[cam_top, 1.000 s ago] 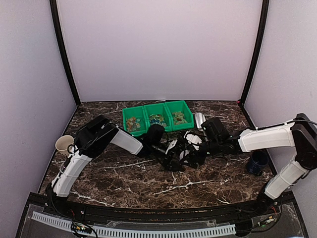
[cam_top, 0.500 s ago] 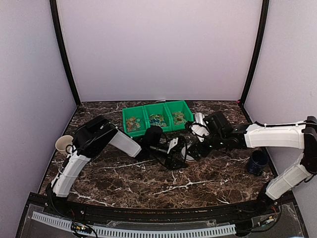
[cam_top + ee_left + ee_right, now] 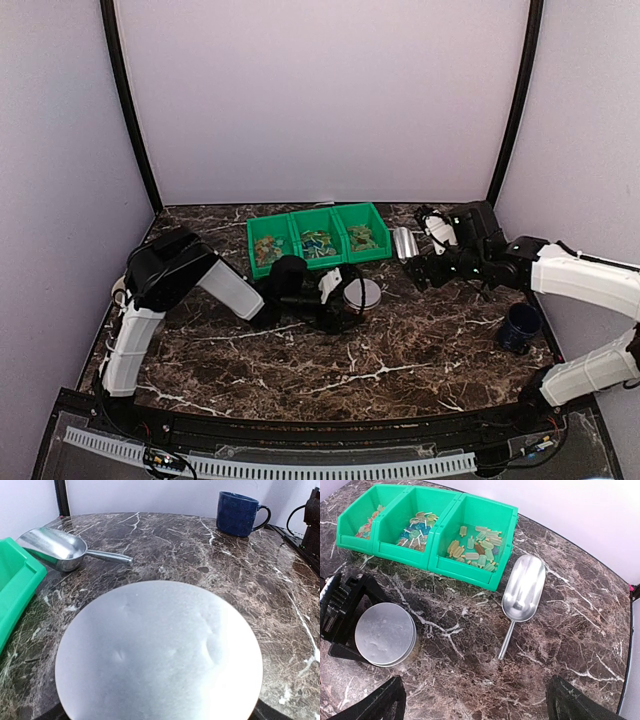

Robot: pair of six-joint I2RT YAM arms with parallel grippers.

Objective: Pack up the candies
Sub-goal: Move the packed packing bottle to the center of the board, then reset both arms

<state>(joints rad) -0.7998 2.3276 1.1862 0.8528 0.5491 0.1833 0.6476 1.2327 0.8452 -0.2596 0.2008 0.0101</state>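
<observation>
The candies point(image 3: 477, 550) are small sweets in gold, green, blue and orange, lying in all three compartments of the green bin point(image 3: 470, 577); they also show in the top view point(image 3: 316, 241). My left gripper point(image 3: 345, 300) is shut on a round silver tin point(image 3: 360, 293) in front of the bin. The tin's lid point(image 3: 160, 652) fills the left wrist view and hides the jaws. In the right wrist view the tin point(image 3: 385, 634) sits between the left gripper's black fingers point(image 3: 342, 615). My right gripper point(image 3: 482, 702) is open and empty, above the table right of the tin.
A metal scoop point(image 3: 522, 587) lies empty just right of the bin, its handle pointing toward the near edge. A dark blue mug point(image 3: 520, 327) stands at the right side of the table. The bin sits against the back wall.
My right gripper has let go at the tin and drawn back to the right and rear. My left arm has pulled a little left with the tin, now in clear view.
</observation>
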